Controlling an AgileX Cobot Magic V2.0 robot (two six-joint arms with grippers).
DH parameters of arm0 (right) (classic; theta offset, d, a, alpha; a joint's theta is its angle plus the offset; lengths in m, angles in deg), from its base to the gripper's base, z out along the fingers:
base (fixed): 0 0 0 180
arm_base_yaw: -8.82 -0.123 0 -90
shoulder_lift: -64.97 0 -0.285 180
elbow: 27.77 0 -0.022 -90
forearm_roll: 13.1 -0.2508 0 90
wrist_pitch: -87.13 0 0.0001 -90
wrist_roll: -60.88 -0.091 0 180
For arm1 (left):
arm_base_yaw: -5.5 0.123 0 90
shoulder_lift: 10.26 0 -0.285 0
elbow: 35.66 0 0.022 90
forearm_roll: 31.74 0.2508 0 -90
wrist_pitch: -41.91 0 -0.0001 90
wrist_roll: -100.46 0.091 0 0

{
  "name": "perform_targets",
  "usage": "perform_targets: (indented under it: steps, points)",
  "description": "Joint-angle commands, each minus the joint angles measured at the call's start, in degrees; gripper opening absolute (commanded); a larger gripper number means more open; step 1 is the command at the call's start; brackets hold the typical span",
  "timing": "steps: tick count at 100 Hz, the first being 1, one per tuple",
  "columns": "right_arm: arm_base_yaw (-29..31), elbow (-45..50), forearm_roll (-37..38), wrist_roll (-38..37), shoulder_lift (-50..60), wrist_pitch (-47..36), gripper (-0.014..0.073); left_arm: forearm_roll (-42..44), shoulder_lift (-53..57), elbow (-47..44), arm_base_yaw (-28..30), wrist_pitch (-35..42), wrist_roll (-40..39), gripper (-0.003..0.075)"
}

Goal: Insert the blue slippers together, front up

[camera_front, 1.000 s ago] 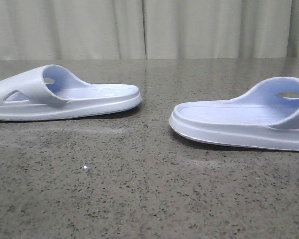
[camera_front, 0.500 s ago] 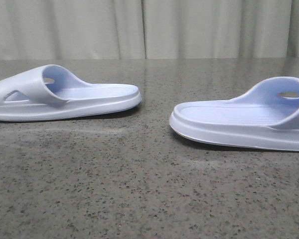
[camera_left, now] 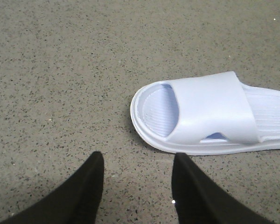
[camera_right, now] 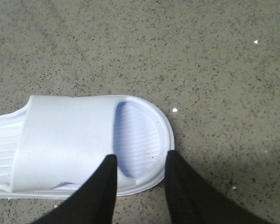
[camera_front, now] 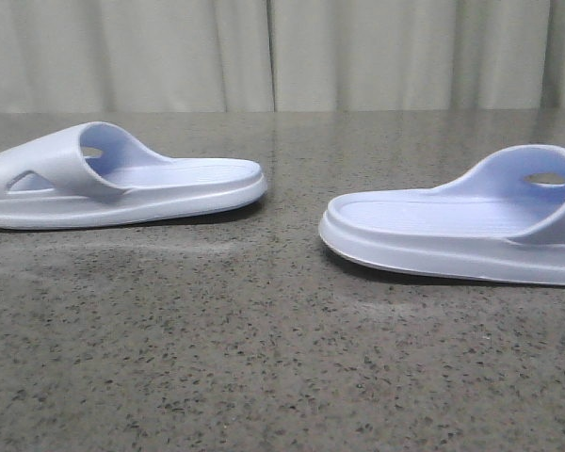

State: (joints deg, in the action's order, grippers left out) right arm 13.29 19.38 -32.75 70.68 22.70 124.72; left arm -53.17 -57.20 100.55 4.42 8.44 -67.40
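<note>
While both slippers lie soles-down and well apart on the speckled surface [camera_front: 264,358], heels facing each other, the left gripper [camera_left: 137,161] hovers with fingers spread beside the left slipper [camera_front: 122,184]; the right gripper [camera_right: 140,163], fingers likewise released, hangs over the toe of the right slipper [camera_front: 452,231].

My front camera sits low, looking forward along the table [camera_front: 264,358]. Each wrist camera looks down closely: left shares the left slipper [camera_left: 205,116], right the right slipper [camera_right: 74,144].
</note>
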Motion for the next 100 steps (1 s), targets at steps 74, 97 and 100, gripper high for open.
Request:
perform_targets:
  steps: [74,97,100]
  points:
    - [4.9,-11.2,-1.6,5.1,-22.5,5.1,0.0281,-4.2,-8.4,6.7,-0.5,-1.3,2.1,0.0317]
    - [9.6,-11.2,-9.9,13.1,-24.8,6.4,0.0281,-5.2,-9.5,6.7,-0.5,-0.6,3.1,0.0317]
    - [9.9,-11.2,-11.1,14.2,-25.2,6.4,0.0281,-5.3,-9.4,6.7,-0.5,-0.6,3.2,0.0317]
